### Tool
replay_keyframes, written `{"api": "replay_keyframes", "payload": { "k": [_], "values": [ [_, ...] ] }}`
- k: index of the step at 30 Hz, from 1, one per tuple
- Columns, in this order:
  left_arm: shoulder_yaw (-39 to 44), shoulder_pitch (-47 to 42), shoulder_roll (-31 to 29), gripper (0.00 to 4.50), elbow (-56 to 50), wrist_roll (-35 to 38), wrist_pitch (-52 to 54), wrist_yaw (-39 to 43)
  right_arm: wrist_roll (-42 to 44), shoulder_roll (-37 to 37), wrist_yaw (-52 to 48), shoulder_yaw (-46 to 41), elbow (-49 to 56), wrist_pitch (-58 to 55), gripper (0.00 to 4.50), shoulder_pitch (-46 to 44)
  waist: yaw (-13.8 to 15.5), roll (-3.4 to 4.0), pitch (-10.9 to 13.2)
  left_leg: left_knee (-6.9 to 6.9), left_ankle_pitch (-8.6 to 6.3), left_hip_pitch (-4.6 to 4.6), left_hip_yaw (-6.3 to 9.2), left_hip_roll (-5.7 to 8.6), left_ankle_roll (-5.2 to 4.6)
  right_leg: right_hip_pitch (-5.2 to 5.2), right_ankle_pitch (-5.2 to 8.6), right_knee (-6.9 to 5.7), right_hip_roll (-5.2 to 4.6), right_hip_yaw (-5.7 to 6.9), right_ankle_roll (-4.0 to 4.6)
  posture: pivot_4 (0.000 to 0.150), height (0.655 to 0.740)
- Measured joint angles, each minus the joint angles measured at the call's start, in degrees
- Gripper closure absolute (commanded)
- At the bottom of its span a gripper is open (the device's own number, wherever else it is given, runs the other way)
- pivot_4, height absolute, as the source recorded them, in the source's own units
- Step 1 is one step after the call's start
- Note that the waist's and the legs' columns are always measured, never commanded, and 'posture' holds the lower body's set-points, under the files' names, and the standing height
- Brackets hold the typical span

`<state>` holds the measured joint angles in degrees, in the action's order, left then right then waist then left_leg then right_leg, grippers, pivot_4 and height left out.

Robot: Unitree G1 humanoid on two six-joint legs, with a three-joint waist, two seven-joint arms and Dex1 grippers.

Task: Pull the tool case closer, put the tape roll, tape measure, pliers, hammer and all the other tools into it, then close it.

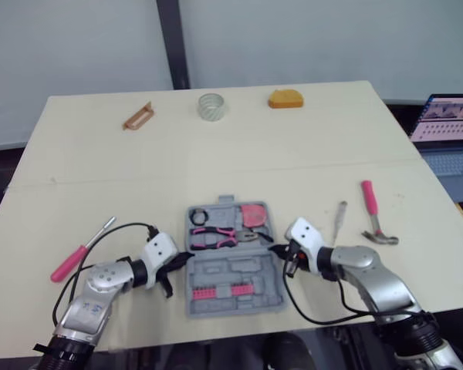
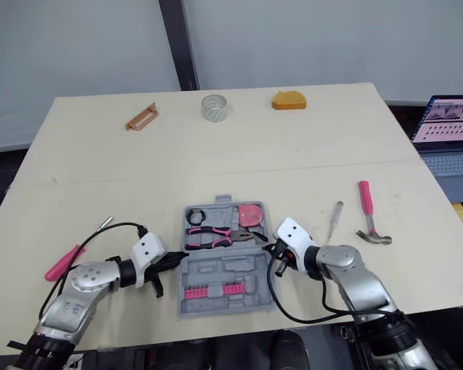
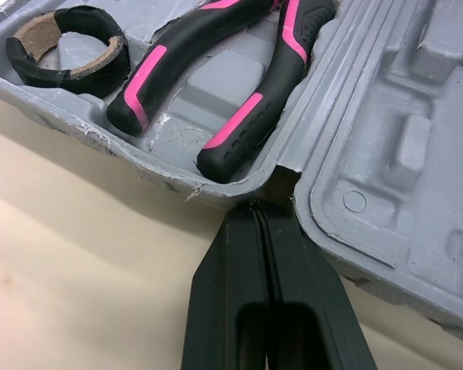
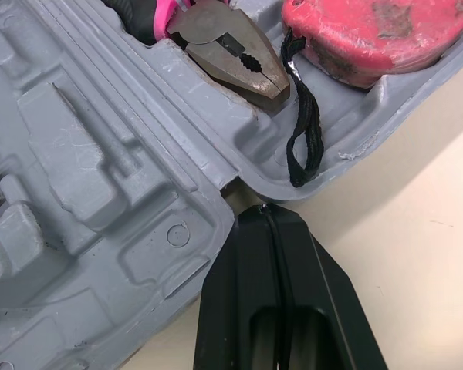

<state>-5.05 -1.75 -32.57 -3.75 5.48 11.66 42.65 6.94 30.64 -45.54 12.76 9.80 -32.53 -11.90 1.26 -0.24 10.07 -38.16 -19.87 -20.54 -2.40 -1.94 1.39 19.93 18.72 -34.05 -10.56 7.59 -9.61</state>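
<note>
Case [image 1: 224,271] lies open flat at the near middle of the table [image 1: 216,146], between both arms. It's grey moulded plastic. Far half holds the black tape roll [image 1: 197,216], pink-black pliers [image 1: 216,236] and red tape measure [image 1: 253,215]; near half holds a row of pink bits [image 1: 225,291].

Left tool [image 1: 187,257]: fingers together, tips touching the hinge notch on the case's left edge. Right tool [image 1: 273,248]: fingers together, tips at the right hinge end. Can't tell if either tip sits inside the notch.

Hammer [image 1: 374,216] and slim grey driver [image 1: 339,220] are right of the case, pink screwdriver [image 1: 73,260] left.

Clear ring [image 1: 211,106], brown piece [image 1: 137,116] and orange piece [image 1: 285,99] at the far edge are too small to identify. Laptop [image 1: 447,127] is cut off at right.
</note>
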Motion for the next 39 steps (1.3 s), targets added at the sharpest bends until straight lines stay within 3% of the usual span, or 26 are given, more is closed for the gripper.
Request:
{"api": "replay_keyframes", "payload": {
  "k": [12,22,25,28,32,35,39],
  "values": [
    [1.17,2.22,-2.71,4.49,-2.74,2.72,0.87,4.21,1.01,2.94,-0.02,-1.92,1.39,1.32,4.50,3.64,0.09,0.00,0.00,-0.01,0.00,-0.01,-0.01,0.00,0.00,0.00,0.00,0.00,0.00,-0.01,0.00,0.150,0.7400],
    [9.94,8.47,-5.79,4.49,-8.99,12.46,2.68,9.22,5.64,5.66,-0.02,-11.51,6.26,1.85,4.50,8.25,-0.02,0.01,0.01,0.02,0.00,-0.18,-0.08,-0.01,0.00,0.24,0.00,-0.03,0.00,-0.04,0.00,0.150,0.7400],
    [13.96,11.34,-5.81,3.70,-11.23,14.70,2.38,9.25,7.85,8.12,-1.42,-13.45,10.30,2.08,4.50,11.45,0.09,0.00,0.01,-0.01,0.00,-0.19,-0.07,-0.01,0.00,0.23,0.00,-0.04,-0.01,-0.06,0.00,0.150,0.7400],
    [18.17,16.00,-5.95,2.23,-14.09,16.48,1.97,9.35,10.95,10.64,-3.70,-14.57,13.55,-0.46,3.65,14.20,0.10,-0.01,0.02,0.01,-0.01,-0.21,-0.07,-0.01,-0.01,0.25,-0.01,0.00,-0.01,-0.05,0.00,0.150,0.7400],
    [23.30,23.50,-4.71,0.14,-18.80,22.64,1.05,12.16,15.89,12.24,-6.43,-17.15,15.86,-2.13,1.63,18.37,0.09,-0.01,0.02,0.00,-0.01,-0.22,-0.07,-0.02,-0.01,0.25,-0.01,-0.01,-0.01,-0.06,0.01,0.150,0.7400],
    [25.89,27.98,-3.60,0.00,-19.31,23.85,-0.53,12.94,18.05,13.70,-8.06,-18.56,16.15,-2.50,0.08,20.18,0.09,-0.01,0.02,0.00,-0.01,-0.21,-0.08,-0.02,-0.02,0.25,-0.01,0.00,-0.01,-0.07,0.02,0.150,0.7400],
    [26.76,32.90,-1.67,0.00,-20.37,24.50,-1.92,13.43,19.98,15.07,-10.84,-19.78,16.21,-1.37,0.03,21.93,0.19,-0.02,0.02,-0.02,-0.02,-0.22,-0.07,-0.02,-0.04,0.25,-0.02,0.03,0.00,-0.06,0.03,0.150,0.7400]
  ]
}}
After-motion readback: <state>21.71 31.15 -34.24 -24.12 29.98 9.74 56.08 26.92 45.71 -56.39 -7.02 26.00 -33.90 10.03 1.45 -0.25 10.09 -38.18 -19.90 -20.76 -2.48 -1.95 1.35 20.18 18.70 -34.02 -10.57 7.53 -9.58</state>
